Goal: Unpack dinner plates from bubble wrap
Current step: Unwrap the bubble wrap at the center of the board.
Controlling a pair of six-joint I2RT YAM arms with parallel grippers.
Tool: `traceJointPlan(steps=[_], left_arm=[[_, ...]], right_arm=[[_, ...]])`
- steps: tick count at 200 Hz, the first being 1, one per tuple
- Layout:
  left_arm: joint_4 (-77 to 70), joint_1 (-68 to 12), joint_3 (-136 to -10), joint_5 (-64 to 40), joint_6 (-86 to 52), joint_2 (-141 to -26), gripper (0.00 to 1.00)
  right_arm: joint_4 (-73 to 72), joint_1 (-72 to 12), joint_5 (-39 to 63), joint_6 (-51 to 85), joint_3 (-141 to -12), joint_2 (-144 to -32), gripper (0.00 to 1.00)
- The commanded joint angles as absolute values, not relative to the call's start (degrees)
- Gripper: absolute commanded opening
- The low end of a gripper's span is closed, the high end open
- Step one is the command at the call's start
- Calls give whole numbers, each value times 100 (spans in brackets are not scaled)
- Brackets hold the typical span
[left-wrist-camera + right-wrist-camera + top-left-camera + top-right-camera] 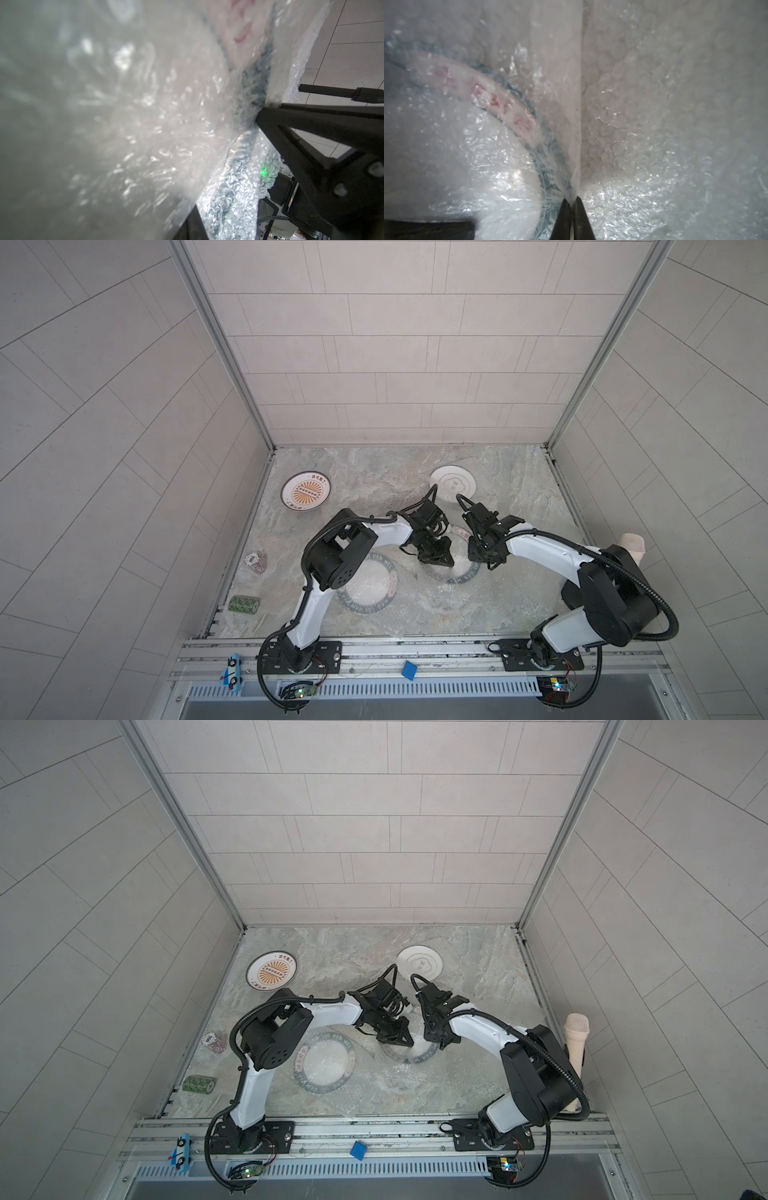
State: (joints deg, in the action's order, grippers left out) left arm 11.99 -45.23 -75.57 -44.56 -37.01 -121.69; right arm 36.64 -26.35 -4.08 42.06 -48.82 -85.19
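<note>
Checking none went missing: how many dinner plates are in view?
4: orange plate, far left; grey-ringed plate, far centre; green-rimmed plate, near centre; wrapped plate right of it. More could hide under bubble wrap.

Green roll (244,604), chip stack (254,561), beige microphone (633,547)

Enclosure of three walls, all pale grey-beige rectangular tiles in staggered rows with thin dark joints: back wall (407,344), left wall (104,448), right wall (685,448). Aluminium posts (222,344) run up both rear corners. Counter (374,472) has grey-green marbled stone look, pale veins, matte finish. Aluminium rail (415,649) of slotted profiles runs along counter's near edge. Nearer camera: white slotted cable duct (415,689), then plain grey metal panel (415,709). Light soft, even. Shadows on counter faint, blurred.
</note>
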Motion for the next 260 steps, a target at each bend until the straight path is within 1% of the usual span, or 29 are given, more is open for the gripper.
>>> traceJointPlan(steps=[1,10,48,59,90,110,127,168,219,230,246,260], left_arm=[[1810,-4438,-7257,-3681,-3753,-12435,7],[1815,-4427,-7258,-3643,-3776,-12437,7],[2003,-4365,-7215,-3340,-3867,-12481,7],[1989,-4310,-7097,-3241,-3955,-12453,7],[1825,-4098,-6746,-3061,-4122,-12345,7],[1828,-4059,-6681,-2990,-4122,-12323,7],[1837,-4039,-6649,-2928,-4299,-12347,7],[1818,-4004,-6589,-2844,-4369,-12349,7],[1837,-4001,-6605,-2839,-4403,-12412,7],[1837,-3998,-6608,-2833,-4403,-12422,7],[1846,-3999,-6608,-2830,-4412,-12413,7],[1844,-3998,-6604,-2830,-4412,-12411,7]], right_arm=[[3790,-2644,-639,4262,-4891,-8466,4],[3812,-2641,-625,4254,-4898,-8457,0],[4003,-2539,-644,4157,-4948,-8370,0],[3902,-2322,-392,4088,-4871,-8294,0],[3450,-1547,764,3905,-4598,-8139,0],[3422,-1386,895,3781,-4612,-8159,0],[3378,-1213,1220,3702,-4600,-8236,0],[3495,-724,1330,3581,-4482,-7978,0],[3095,-229,2214,3724,-4173,-7955,0],[3113,-156,2192,3711,-4175,-7931,0],[3332,-141,1830,3619,-4274,-7868,0],[3452,-160,1667,3545,-4315,-7815,2]])
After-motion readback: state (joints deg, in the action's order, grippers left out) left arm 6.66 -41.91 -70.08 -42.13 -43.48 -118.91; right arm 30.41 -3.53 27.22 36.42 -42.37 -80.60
